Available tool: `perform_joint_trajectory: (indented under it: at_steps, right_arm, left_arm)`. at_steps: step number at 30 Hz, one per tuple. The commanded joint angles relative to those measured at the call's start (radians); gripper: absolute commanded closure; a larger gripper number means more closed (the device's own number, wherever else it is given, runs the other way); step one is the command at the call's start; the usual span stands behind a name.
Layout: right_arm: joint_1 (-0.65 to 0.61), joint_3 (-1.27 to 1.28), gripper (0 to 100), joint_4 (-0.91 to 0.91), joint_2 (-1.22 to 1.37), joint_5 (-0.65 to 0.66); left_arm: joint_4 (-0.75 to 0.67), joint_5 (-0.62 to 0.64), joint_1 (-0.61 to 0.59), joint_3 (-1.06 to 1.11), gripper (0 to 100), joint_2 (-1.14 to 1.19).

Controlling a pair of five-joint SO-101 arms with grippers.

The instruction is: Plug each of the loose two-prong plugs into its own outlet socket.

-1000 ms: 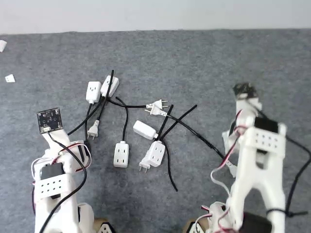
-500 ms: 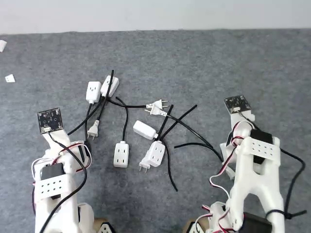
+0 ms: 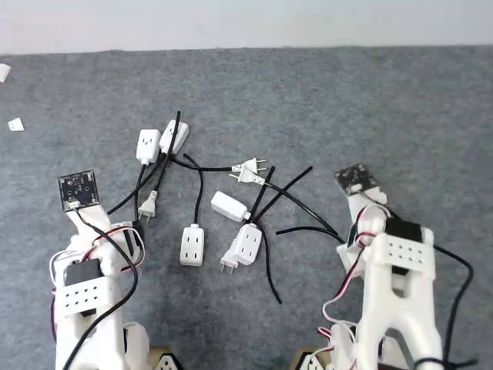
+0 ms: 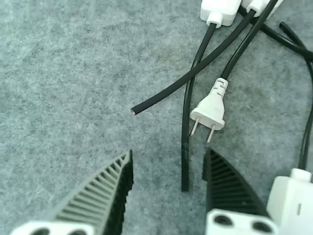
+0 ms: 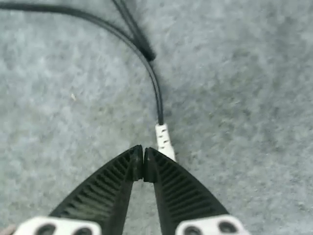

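Left fingers (image 4: 115, 188) spread wide over bench (image 4: 63, 73), plug (image 4: 211, 108) just ahead. Right fingers (image 5: 122, 181) closed together, second plug (image 5: 164, 141) at tips; grip unclear.

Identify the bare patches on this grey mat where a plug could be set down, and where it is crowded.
Free: the far strip of mat between the wall and the black cords; the far right, beyond the right arm; the near patch between it and the left arm. Crowded: centre-left, where sockets, plugs and cords tangle.
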Motion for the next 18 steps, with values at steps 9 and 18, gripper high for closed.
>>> perform_joint_trajectory:
  at_steps: [9, 18]
  right_arm:
    - [0.147, 0.035, 98.9, -0.074, -0.041, 0.130]
    - [0.174, 0.034, 98.9, -0.160, 0.071, 0.183]
  left_arm:
    - [-0.023, 0.000, 0.005, -0.013, 78, -0.018]
    - [-0.023, 0.000, 0.005, -0.013, 78, -0.018]
